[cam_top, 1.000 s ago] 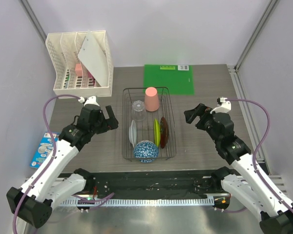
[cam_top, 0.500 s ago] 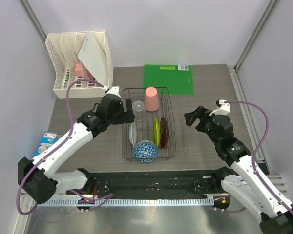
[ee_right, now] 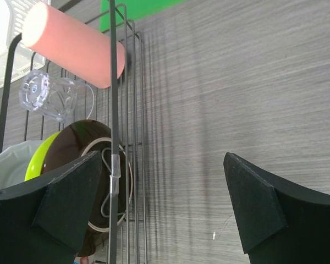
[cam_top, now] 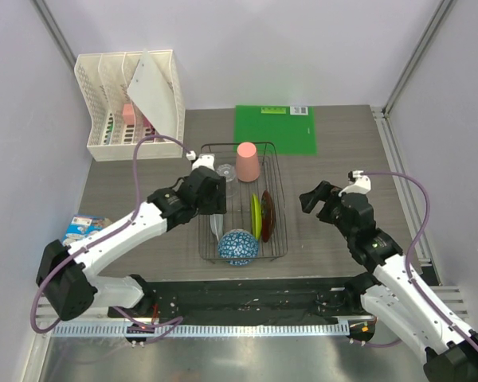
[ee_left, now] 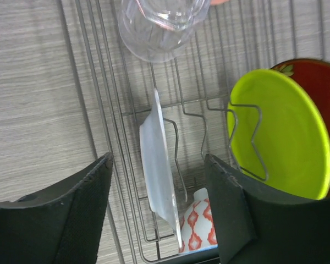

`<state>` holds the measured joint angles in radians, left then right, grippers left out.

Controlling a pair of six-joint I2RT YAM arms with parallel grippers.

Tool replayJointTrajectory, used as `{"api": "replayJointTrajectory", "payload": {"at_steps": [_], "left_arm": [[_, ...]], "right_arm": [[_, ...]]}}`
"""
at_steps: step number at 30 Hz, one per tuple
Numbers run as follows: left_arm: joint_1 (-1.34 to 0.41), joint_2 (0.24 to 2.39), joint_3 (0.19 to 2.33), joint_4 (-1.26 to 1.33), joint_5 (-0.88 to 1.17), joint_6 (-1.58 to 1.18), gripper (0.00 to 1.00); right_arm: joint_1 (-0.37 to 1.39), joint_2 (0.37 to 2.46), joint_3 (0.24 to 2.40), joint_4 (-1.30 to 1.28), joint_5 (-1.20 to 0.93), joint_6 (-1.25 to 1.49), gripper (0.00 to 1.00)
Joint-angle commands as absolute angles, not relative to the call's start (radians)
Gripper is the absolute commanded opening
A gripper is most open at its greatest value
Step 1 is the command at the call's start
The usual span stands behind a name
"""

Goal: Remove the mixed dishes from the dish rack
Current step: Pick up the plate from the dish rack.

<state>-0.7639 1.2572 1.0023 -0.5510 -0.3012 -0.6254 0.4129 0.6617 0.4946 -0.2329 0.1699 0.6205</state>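
Observation:
The dark wire dish rack (cam_top: 237, 146) holds a salmon-pink cup (cam_top: 248, 161), a clear glass tumbler (cam_top: 225, 177), a yellow-green plate (cam_top: 256, 216), a dark red plate (cam_top: 267, 215) and a blue-and-white bowl (cam_top: 238, 247). My left gripper (cam_top: 215, 200) hangs over the rack's left side. In the left wrist view its open jaws (ee_left: 159, 212) straddle the upright white plate (ee_left: 157, 165), with a gap on each side. Beyond the plate show the tumbler (ee_left: 159, 27), the yellow-green plate (ee_left: 286, 132) and the bowl (ee_left: 201, 225). My right gripper (cam_top: 315, 199) stands open and empty just right of the rack (ee_right: 114, 110).
A white lattice organizer (cam_top: 131, 103) with a leaning white board stands at the back left. A green mat (cam_top: 275, 131) lies behind the rack. A blue packet (cam_top: 80, 231) sits at the table's left edge. Bare grey table (ee_right: 236, 110) lies right of the rack.
My left arm has swung right from beside the rack to over its left side, and its jaws have narrowed around the white plate. The right arm has come down slightly.

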Motion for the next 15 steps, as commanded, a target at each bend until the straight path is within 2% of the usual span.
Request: {"api": "replayJointTrajectory", "payload": {"at_steps": [1, 10, 15], "left_arm": [[-0.827, 1.301, 1.025, -0.546, -0.445, -0.658, 0.65], [-0.902, 1.379, 1.028, -0.58, -0.558, -0.727, 0.47], [-0.914, 1.425, 1.026, -0.6, -0.587, -0.758, 0.43]], "right_arm": [[0.417, 0.661, 0.482, -0.166, 0.163, 0.64, 0.97], [0.419, 0.695, 0.491, -0.161, 0.156, 0.637, 0.97], [0.417, 0.678, 0.477, -0.169, 0.164, 0.638, 0.96]]}}
